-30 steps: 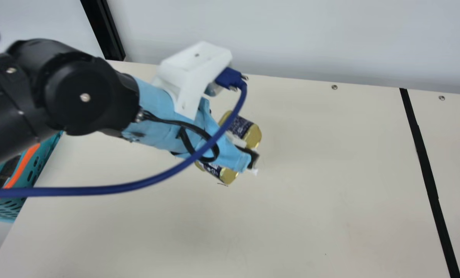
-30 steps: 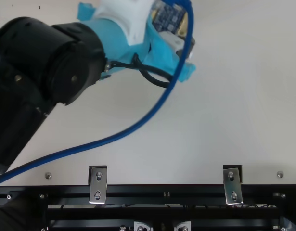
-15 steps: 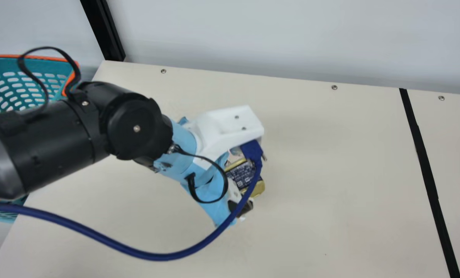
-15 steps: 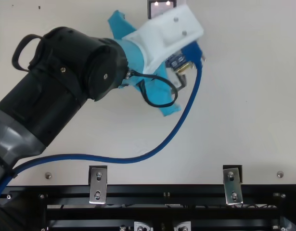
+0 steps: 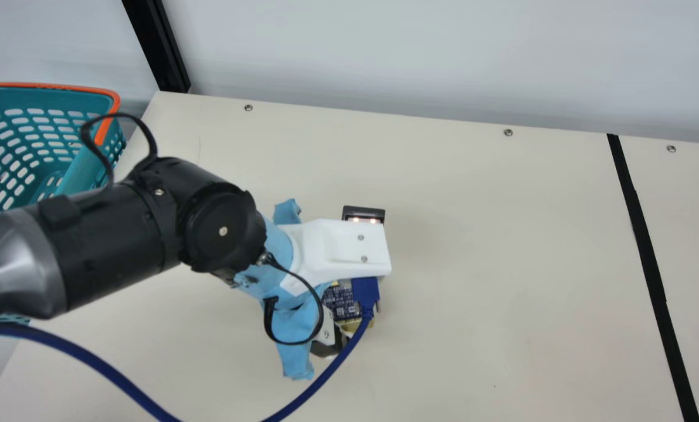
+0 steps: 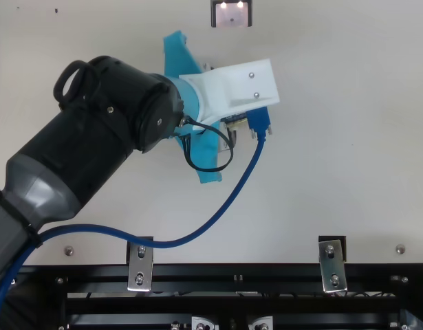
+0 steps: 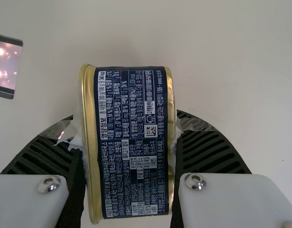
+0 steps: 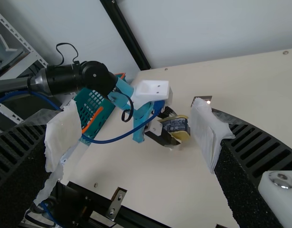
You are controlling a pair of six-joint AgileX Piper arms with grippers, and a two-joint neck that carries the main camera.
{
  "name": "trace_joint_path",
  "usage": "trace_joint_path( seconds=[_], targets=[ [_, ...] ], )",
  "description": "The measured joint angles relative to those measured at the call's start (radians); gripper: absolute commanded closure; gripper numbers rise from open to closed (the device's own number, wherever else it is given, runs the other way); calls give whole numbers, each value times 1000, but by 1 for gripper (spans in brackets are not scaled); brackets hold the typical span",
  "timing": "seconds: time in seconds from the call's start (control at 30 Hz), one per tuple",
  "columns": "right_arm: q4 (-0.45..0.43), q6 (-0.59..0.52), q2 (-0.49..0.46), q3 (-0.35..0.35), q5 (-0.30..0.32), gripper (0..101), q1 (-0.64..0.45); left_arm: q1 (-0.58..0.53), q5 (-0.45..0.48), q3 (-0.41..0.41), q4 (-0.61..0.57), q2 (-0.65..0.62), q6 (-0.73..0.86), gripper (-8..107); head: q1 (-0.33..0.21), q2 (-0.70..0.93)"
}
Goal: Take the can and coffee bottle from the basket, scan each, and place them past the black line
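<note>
Gold-rimmed navy can (image 7: 131,142), densely printed, between the left fingers (image 5: 325,350).

The can (image 7: 131,142) looks like metal, gold rims kinda shiny, with a smooth printed navy label. Basket (image 5: 74,105) is teal plastic, pretty smooth. The counter (image 5: 490,264) has a smooth, mostly matt finish. Black ribbed rubbery-looking jaws (image 7: 129,156), crinkly white paper-like wrap (image 8: 210,130) on the right ones.
</note>
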Motion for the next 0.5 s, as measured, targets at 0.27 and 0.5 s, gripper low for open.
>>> trace_joint_path(
  seconds=[0.27,0.5],
  targets=[
    [0,0,0,0,0,0,0,0,-40,26,-32,7,16,9,0,0],
    [0,0,0,0,0,0,0,-11,-82,36,-108,-34,36,9,0,0]
  ],
)
